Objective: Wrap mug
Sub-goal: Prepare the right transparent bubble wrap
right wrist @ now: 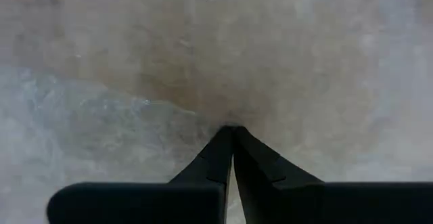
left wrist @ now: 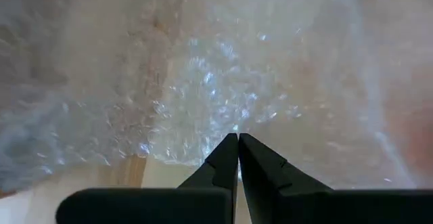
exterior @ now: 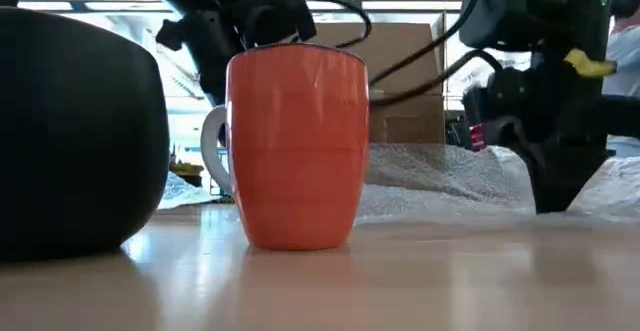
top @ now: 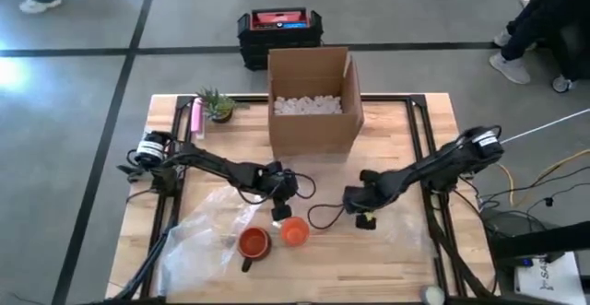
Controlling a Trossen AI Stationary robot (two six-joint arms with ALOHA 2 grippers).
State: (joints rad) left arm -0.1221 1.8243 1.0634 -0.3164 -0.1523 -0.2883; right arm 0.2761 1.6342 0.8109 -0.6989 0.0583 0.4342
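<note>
While fingers (left wrist: 238, 158) pinch bubble wrap (left wrist: 203, 95), mug (top: 294, 232) upright

No legible text, labels or numbers.

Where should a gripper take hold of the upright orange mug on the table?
Probably the rim, from above. The orange mug stands upright and open-topped beside a second mug standing by the bubble wrap, so one finger inside the wall fits. Both the left gripper and right gripper are shut.
</note>
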